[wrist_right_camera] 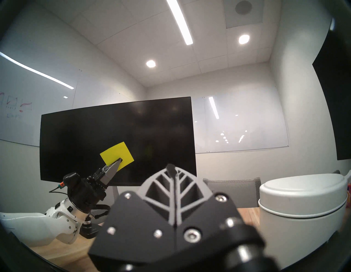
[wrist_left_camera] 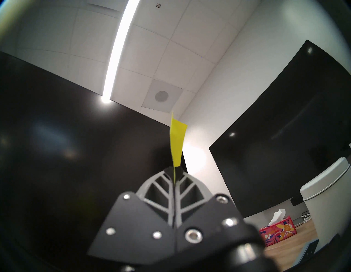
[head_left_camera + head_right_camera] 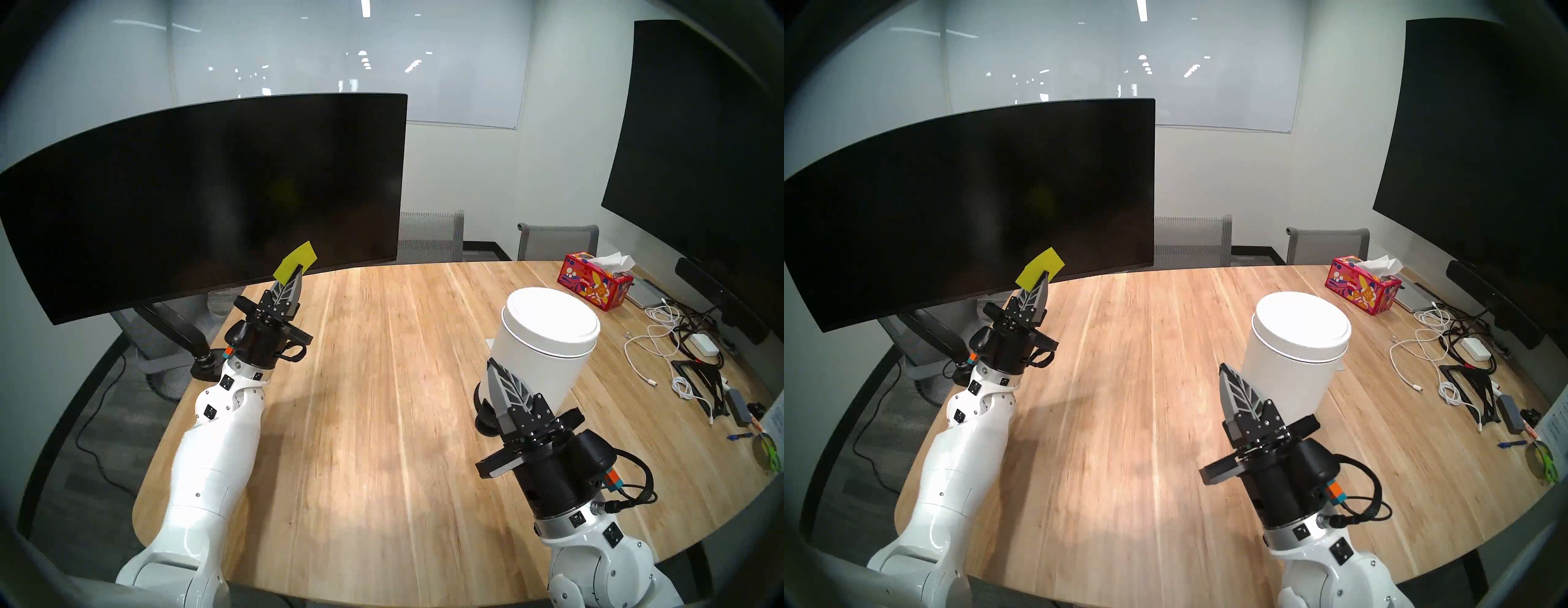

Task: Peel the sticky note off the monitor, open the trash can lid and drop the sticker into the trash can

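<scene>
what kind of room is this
Most likely an office meeting room: a big wooden table with mesh chairs behind it, glass whiteboards on the walls, and a large wall display.

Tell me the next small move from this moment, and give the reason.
Probably lower the right gripper to the trash can pedal and press it. The left gripper already pinches the sticky note, which seems clear of the monitor, while the lid lies shut on the trash can. The right gripper, shut and empty, is just beside the can.
</scene>
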You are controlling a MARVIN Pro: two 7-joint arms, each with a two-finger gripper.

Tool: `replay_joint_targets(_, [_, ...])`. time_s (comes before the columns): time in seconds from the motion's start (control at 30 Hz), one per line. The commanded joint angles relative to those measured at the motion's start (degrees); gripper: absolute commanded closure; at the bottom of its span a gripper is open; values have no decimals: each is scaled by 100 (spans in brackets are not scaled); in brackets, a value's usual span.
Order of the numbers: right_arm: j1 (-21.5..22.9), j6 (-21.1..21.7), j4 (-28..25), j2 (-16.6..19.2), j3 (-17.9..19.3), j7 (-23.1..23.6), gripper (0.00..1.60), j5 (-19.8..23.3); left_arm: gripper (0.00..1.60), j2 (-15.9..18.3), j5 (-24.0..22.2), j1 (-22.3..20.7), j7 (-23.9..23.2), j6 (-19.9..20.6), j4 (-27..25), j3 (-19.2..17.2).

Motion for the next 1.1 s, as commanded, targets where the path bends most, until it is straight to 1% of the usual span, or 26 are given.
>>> replay_joint_targets(0.0, [9,93,-6,-5,-11,-20,160,-8,160,138,-87,374,-122,112,-571,-9])
replay_joint_targets(0.03, [14,143,18,-2,-2,-37,160,-15,160,163,-101,478,-170,158,-731,-2])
replay_joint_targets(0.07, [14,143,18,-2,-2,-37,160,-15,160,163,-101,478,-170,158,-731,-2])
replay_joint_targets(0.2, [34,296,111,4,48,-99,160,-33,160,215,-139,784,-306,305,-1173,38])
replay_joint_targets(0.3, [37,352,153,8,71,-123,160,-40,160,228,-152,900,-358,357,-1282,61])
replay_joint_targets(0.4, [49,475,232,11,137,-175,160,-48,160,267,-190,1143,-470,474,-1636,132])
replay_joint_targets(0.47, [54,504,250,11,160,-188,160,-48,160,278,-200,1199,-493,503,-1710,153])
replay_joint_targets(0.57, [77,599,302,7,245,-235,160,-40,160,318,-234,1366,-571,590,-1955,218])
replay_joint_targets(0.6, [85,638,322,11,281,-251,160,-41,160,337,-250,1433,-595,626,-2117,229])
replay_joint_targets(0.63, [90,672,338,9,309,-267,160,-35,160,355,-267,1475,-616,655,-2085,237])
replay_joint_targets(0.73, [88,783,386,23,403,-307,160,-26,160,424,-319,1624,-664,754,-2417,230])
replay_joint_targets(0.77, [83,807,399,29,423,-313,160,-24,160,442,-333,1637,-675,771,-2410,222])
replay_joint_targets(0.97, [51,1052,542,82,632,-382,160,-4,160,571,-445,1892,-750,979,-2941,151])
replay_joint_targets(1.0, [49,1087,564,93,666,-392,160,-2,160,583,-466,1916,-757,1008,-2914,137])
replay_joint_targets(1.03, [50,1130,583,101,701,-404,160,5,160,603,-485,1986,-765,1061,-3112,117])
replay_joint_targets(1.07, [51,1165,602,109,732,-413,160,11,160,619,-501,2008,-777,1088,-3082,107])
